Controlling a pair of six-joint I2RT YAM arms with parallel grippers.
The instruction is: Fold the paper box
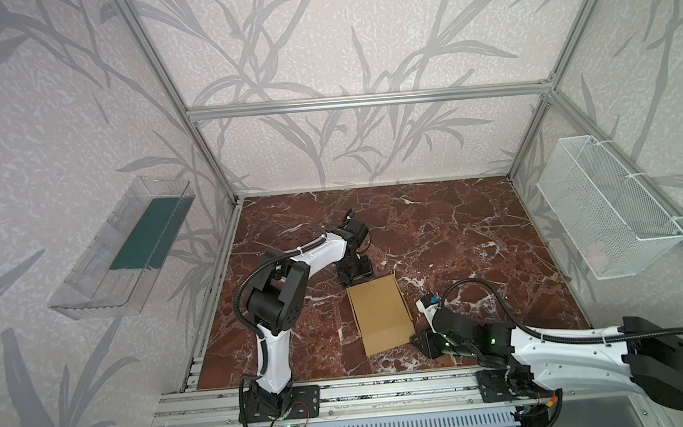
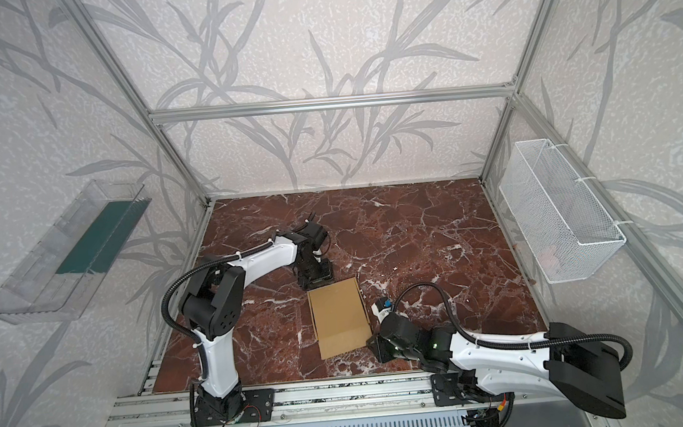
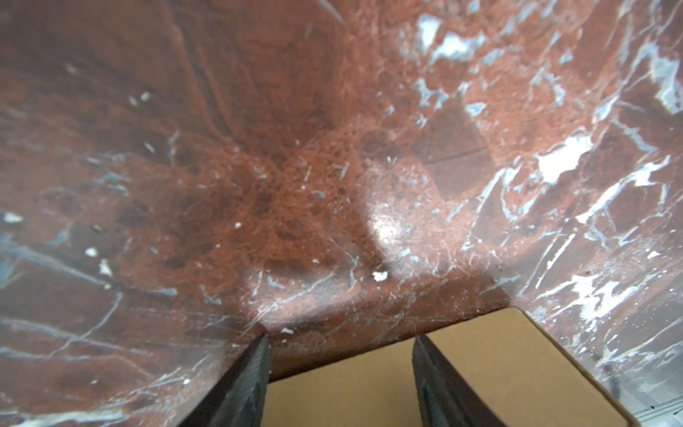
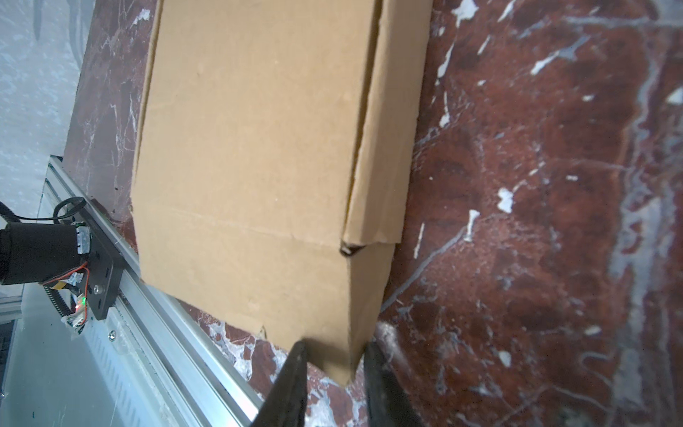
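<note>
The paper box (image 1: 381,315) (image 2: 340,319) is plain tan cardboard, folded into a shallow box with its near end flap still sticking out, that lies flat on the marble table (image 1: 457,222). My left gripper (image 1: 355,279) (image 3: 340,338) points down at the box's far edge and is open. Its fingers (image 3: 255,373) are spread along that edge, and the box (image 3: 480,362) shows between and beside them. At the box's near right corner, my right gripper (image 1: 414,338) (image 4: 335,345) comes in low, shut on that corner of the box (image 4: 251,148), one finger on the top face and the other on the side wall.
A clear plastic bin (image 1: 121,248) with a green base hangs on the left wall. On the right wall hangs a white mesh basket (image 1: 606,210). An aluminium rail (image 1: 387,390) carrying both arm bases runs along the table's front edge, close to the box's near end.
</note>
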